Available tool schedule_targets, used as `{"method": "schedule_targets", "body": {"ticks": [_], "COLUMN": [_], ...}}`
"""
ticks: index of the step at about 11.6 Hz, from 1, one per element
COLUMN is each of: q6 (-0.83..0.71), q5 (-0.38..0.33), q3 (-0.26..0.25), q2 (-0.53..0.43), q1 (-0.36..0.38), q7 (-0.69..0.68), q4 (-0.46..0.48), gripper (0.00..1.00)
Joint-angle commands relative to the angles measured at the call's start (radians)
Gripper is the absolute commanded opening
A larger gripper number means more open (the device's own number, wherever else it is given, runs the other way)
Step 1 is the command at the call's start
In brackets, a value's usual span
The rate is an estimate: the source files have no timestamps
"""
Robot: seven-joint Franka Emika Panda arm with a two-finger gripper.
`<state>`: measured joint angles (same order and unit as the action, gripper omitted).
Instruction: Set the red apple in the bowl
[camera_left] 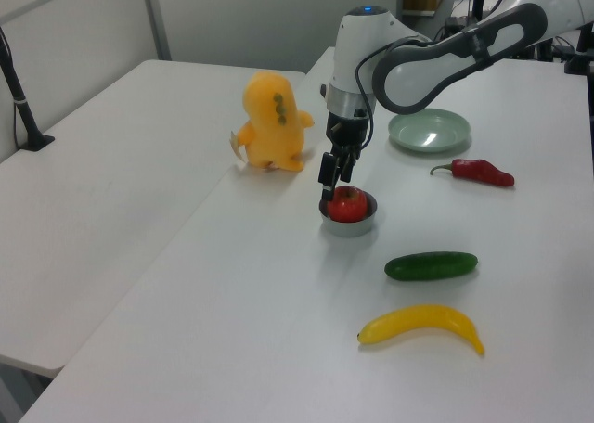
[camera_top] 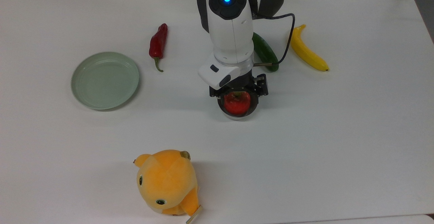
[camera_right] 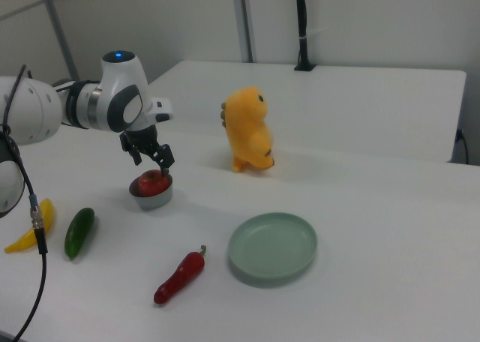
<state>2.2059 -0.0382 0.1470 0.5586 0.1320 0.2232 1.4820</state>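
Top view: the gripper (camera_top: 238,90) stands spread wide and holds nothing; the red apple (camera_top: 237,102) sits in the bowl (camera_top: 238,116) directly beneath it, stem dimple up

Left view: the red apple (camera_left: 348,203) rests inside the bowl (camera_left: 349,225), straight below the gripper (camera_left: 331,176), apart from its fingers

Right view: the gripper (camera_right: 152,158) hangs just above the red apple (camera_right: 152,182) in the bowl (camera_right: 153,199); I judge a straight lift clears it, since the fruit lies under, not between, the fingers

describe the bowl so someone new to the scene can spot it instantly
On the white table, look just below the robot's gripper in the top view. The bowl is the small grey straight-sided one holding the red apple, unlike the wide, shallow pale-green plate.
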Motion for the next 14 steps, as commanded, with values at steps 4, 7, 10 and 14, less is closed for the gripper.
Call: {"method": "schedule_targets", "body": {"ticks": [4, 7, 10, 14], "q6": [-0.24, -0.427, -0.636, -0.686], "q5": [-0.008, -0.011, -0.014, -0.016], "q3": [-0.004, -0.039, -0.134, -0.175], "q2": [-0.187, -0.352, -0.514, -0.623], "q1": [0.001, -0.005, 0.001, -0.009], "q7": [0.022, 0.024, 0.024, 0.008], "q4": [0.027, 0.047, 0.05, 0.11], "gripper": [1.0, 1.0, 1.0, 1.0]}}
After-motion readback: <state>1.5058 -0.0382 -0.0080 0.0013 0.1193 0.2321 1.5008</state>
